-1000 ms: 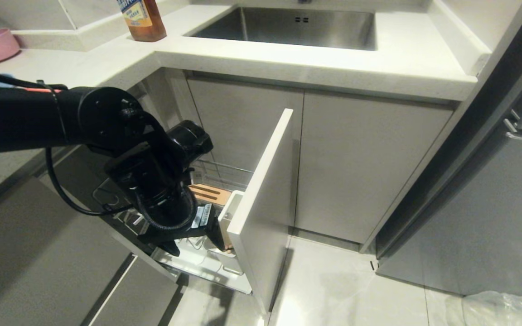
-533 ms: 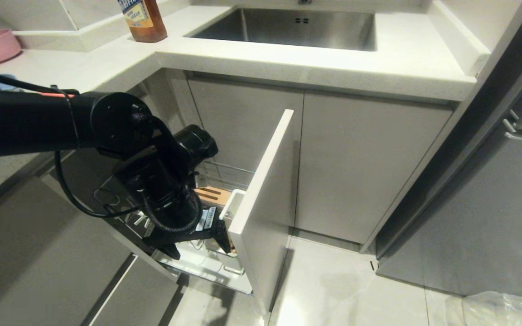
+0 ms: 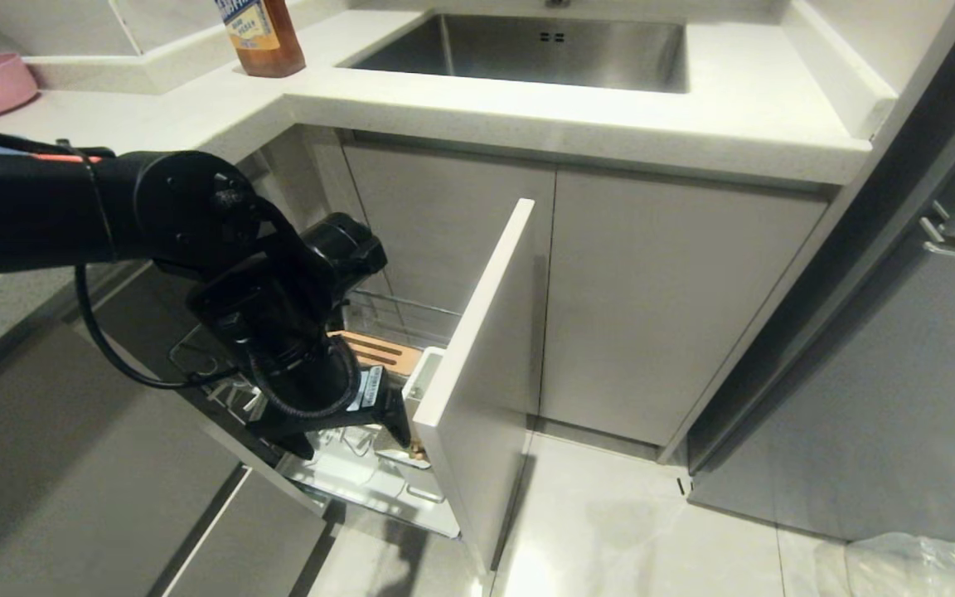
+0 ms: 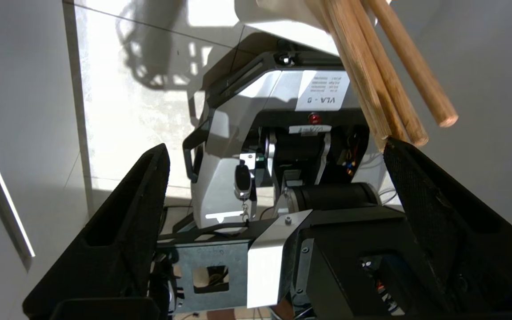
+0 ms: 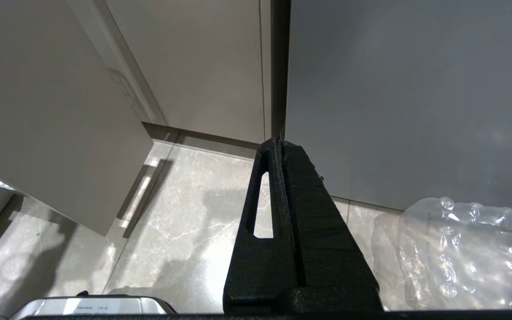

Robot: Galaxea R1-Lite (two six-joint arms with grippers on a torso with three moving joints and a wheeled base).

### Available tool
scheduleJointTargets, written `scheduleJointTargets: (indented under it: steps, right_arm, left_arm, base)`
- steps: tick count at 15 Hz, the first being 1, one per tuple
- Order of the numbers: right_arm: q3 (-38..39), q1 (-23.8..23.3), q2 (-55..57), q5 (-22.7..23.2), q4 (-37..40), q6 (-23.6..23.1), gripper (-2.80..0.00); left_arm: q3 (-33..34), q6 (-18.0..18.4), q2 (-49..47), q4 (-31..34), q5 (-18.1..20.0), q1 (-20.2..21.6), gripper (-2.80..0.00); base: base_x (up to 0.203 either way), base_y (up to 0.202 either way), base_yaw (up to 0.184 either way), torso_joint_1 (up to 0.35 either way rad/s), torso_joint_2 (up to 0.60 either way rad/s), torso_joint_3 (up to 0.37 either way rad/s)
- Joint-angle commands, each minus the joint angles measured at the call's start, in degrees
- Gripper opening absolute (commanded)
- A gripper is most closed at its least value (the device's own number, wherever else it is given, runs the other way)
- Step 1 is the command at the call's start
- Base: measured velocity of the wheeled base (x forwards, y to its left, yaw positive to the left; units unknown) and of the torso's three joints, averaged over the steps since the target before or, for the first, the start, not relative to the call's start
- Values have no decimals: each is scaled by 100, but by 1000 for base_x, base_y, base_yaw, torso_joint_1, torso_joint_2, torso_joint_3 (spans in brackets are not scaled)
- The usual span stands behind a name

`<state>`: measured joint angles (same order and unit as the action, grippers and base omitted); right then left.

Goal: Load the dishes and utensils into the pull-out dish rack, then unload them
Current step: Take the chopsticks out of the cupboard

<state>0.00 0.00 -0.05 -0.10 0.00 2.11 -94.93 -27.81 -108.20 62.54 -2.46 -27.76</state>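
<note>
The left gripper stands with its black jaws wide apart and empty. The long light-wood chopsticks lie at the upper right of the left wrist view, beside one finger, slanting out of the white utensil cup in the chrome pull-out dish rack. The right gripper, jaws together, hangs parked well apart.

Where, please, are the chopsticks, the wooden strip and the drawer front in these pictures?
chopsticks (image 4: pixel 374 84), left wrist view, middle of the shafts.
wooden strip (image 3: pixel 382 352), head view, its slotted top face.
drawer front (image 3: pixel 477 373), head view, its pale outer face.
</note>
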Motion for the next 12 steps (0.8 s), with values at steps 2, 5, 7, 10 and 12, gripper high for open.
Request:
scheduleJointTargets:
  steps: [2,5,7,10,12]
  right_arm:
    - [0,0,5,1,0,0,-280]
    - [0,0,5,1,0,0,-280]
    - [0,0,5,1,0,0,-280]
    - [0,0,5,1,0,0,-280]
    - [0,0,5,1,0,0,-280]
  left_arm:
    - [-43,-14,80,39,44,-10,0]
    - [-91,-39,80,23,139,-37,0]
    - [-96,-76,71,48,193,-28,0]
    - [-96,-76,7,39,211,-39,0]
    - [-96,-85,-98,4,274,-45,0]
  base:
    - [0,0,0,0,0,0]
    - [0,0,0,0,0,0]
    - [0,0,0,0,0,0]
    - [0,0,0,0,0,0]
    - [0,0,0,0,0,0]
